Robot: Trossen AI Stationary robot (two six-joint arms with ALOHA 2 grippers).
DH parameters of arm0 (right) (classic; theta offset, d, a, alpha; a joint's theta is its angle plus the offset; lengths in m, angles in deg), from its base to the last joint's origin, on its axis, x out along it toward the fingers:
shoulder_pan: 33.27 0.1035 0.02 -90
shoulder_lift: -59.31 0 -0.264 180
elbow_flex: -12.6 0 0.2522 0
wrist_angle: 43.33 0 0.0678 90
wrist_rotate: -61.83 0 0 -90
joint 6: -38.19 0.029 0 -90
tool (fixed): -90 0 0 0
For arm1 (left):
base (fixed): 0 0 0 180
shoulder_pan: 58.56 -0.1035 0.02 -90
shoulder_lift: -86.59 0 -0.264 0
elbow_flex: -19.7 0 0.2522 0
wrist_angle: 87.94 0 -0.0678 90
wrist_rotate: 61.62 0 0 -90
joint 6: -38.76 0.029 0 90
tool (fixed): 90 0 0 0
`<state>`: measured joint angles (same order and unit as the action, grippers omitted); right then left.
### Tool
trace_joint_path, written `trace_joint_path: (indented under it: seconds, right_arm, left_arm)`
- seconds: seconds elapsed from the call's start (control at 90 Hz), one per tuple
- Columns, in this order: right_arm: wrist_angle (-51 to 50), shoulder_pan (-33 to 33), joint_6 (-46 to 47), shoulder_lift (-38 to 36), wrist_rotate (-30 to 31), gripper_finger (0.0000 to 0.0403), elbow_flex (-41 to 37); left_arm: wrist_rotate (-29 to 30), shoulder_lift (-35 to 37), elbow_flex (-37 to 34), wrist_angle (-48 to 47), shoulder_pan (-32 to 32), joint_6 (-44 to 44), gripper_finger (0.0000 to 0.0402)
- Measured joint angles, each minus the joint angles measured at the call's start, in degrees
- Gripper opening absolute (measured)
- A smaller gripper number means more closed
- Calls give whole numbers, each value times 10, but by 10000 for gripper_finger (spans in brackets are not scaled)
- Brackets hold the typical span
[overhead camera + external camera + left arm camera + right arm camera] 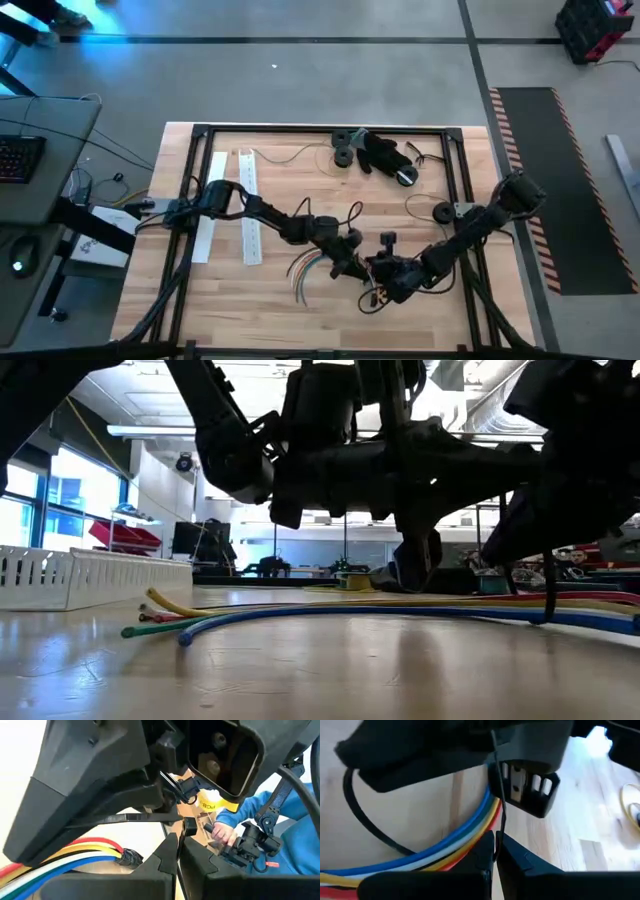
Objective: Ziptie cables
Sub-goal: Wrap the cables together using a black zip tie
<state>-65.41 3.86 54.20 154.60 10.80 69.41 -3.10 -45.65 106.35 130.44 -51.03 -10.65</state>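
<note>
The cables [305, 265] are a bundle of blue, white, yellow, green and red wires lying on the wooden table, their loose ends fanned out toward the near left [165, 622]. They run right, under both grippers. A thin black ziptie [125, 817] stretches above them. My left gripper [178, 840] and my right gripper [495, 842] meet nose to nose over the bundle [445, 845] at the table's near middle [362, 268], both shut on the ziptie. A black band [131, 856] wraps the bundle beside the fingers. My left gripper pinches the ziptie between its two fingertips, right at the small square head [190, 826]. The strap runs off level from there, drawn straight, clear of the table and above the cables. My right gripper pinches the ziptie's thin strap [499, 820] between its two fingertips. The strap rises straight from the fingers toward the left gripper and looks taut. Below it the cables lie on the table.
Two long white perforated strips [250, 205] lie at the left, seen as a white slotted wall [80, 575] in the low view. A black glove-like heap [385, 152] and round black parts [343, 155] sit at the far edge. A person's hand [225, 832] works a handle beyond the table.
</note>
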Motion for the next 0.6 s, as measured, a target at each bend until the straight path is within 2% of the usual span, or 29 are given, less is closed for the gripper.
trace_joint_path:
  seconds: [0.389,0.6]
  right_arm:
    - [31,0,-48,0,-11,0,0]
    - [23,0,-38,0,-25,0,0]
  left_arm:
    - [1,0,0,0,0,0,0]
    - [5,0,0,0,0,-1,0]
